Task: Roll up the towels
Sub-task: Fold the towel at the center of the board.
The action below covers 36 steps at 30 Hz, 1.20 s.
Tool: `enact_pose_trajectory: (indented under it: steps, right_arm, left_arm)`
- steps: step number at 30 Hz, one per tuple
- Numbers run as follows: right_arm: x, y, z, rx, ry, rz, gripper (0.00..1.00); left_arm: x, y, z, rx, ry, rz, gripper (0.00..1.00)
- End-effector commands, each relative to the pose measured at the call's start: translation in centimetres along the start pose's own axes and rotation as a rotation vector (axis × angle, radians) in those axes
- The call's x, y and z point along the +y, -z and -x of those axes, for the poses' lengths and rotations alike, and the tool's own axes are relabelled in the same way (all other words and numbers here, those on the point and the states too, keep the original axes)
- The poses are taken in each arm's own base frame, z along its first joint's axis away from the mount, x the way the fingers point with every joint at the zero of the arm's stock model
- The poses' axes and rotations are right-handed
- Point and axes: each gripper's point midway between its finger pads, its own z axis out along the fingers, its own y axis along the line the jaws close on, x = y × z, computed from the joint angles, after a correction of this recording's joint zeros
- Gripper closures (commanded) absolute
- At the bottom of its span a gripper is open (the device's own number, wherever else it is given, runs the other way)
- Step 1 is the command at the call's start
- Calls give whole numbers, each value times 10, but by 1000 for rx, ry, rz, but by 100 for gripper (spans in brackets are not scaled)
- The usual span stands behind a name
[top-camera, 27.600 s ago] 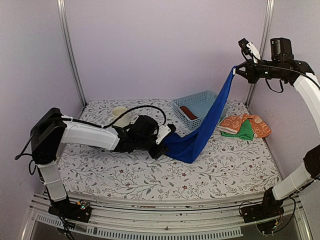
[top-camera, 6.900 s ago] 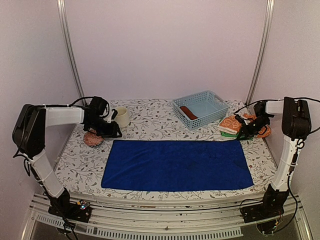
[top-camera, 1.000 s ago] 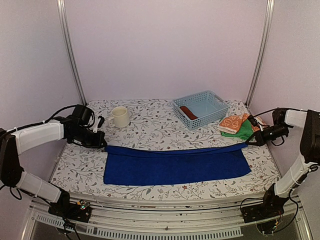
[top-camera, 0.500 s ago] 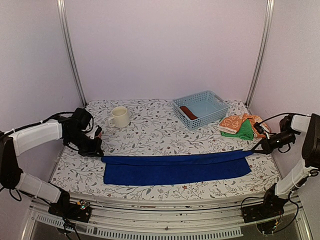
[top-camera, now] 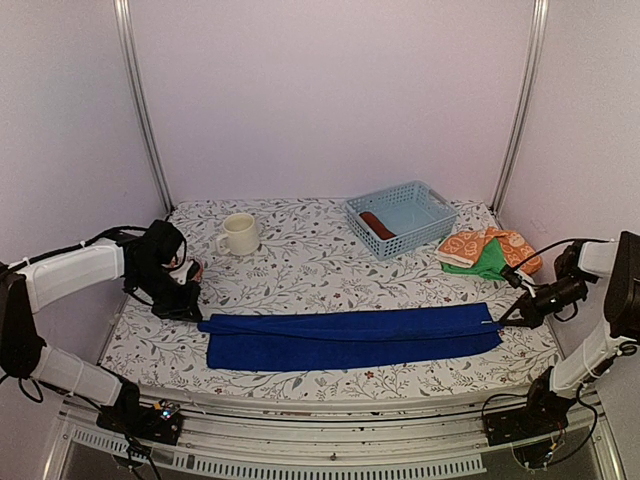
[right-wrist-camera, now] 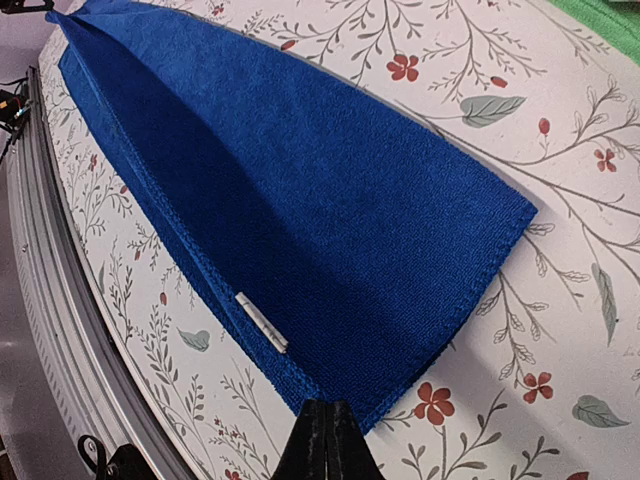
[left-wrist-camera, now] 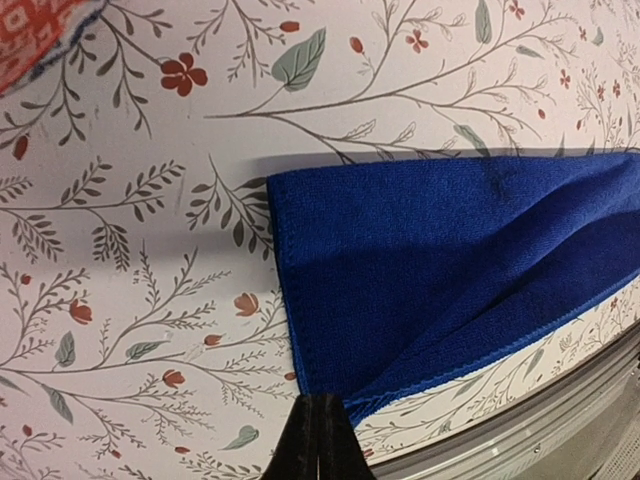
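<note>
The royal-blue towel (top-camera: 350, 338) lies as a long narrow band across the near part of the table, its far edge folded over toward the front. My left gripper (top-camera: 195, 318) is shut on the band's left corner; in the left wrist view the closed tips (left-wrist-camera: 318, 425) pinch the blue towel (left-wrist-camera: 430, 270). My right gripper (top-camera: 500, 322) is shut on the right corner, its tips (right-wrist-camera: 325, 425) pinching the blue towel (right-wrist-camera: 300, 200) near a white label (right-wrist-camera: 262, 322). A rust-brown towel (top-camera: 377, 224) lies rolled in the basket. Orange patterned (top-camera: 470, 243) and green (top-camera: 487, 264) towels are piled at the right.
The pale blue lattice basket (top-camera: 425, 200) stands at the back right. A cream mug (top-camera: 238, 234) stands at the back left, with a small red patterned piece (top-camera: 190, 268) beside my left arm. The table's front rail (top-camera: 330, 410) runs just below the towel.
Both grippers have drawn the towel's far edge toward the front of the table, laying it over the near half. The blue band is narrower than a second ago.
</note>
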Motion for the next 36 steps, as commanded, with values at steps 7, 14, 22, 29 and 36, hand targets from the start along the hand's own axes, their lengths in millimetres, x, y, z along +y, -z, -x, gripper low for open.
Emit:
enact_pose_trajectory:
  steps: [7,14,22,29,36]
  right_arm:
    - [3,-9,-26,79,58,-13,96]
    - [-2,-12,-30,96,51,-20,96]
    - [1,-18,-43,131,60,-8,96]
    - [-2,-21,-43,124,62,-5,94]
    - [12,-21,-56,176,88,33,87]
  left_arm:
    - [14,-8,-30,106,39,41,100]
    - [14,-16,-40,151,32,43,100]
    - [14,-25,-47,194,20,60,100]
    - [9,-30,-53,227,-10,64,100]
    - [6,-24,-59,234,-22,57,91]
